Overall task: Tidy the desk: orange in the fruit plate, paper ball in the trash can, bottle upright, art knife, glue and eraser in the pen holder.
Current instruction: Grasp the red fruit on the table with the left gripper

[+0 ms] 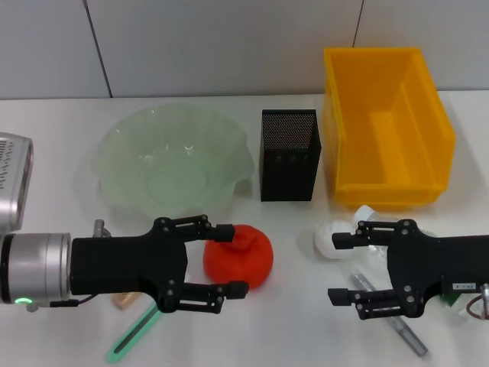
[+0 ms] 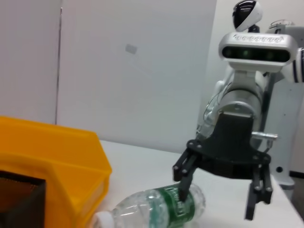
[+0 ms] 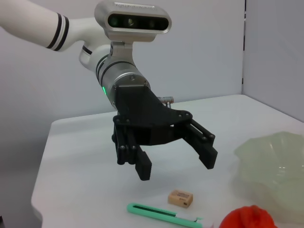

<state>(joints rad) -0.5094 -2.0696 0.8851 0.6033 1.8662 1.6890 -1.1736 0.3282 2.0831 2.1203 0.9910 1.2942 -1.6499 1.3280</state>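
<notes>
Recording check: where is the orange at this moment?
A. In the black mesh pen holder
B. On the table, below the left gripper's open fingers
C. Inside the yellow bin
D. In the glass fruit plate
B. The orange sits on the table in front of the fruit plate, below the open fingers of the left gripper.

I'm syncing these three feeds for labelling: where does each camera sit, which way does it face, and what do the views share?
Head view: on the robot's head, looking forward and down at the table; left gripper open above the orange, right gripper open above the bottle.
Left wrist view: looks across at the right gripper, bottle, yellow bin.
Right wrist view: looks across at the left gripper, eraser, art knife, fruit plate.
Shared: each wrist view shows the opposite gripper; head view shows both.
</notes>
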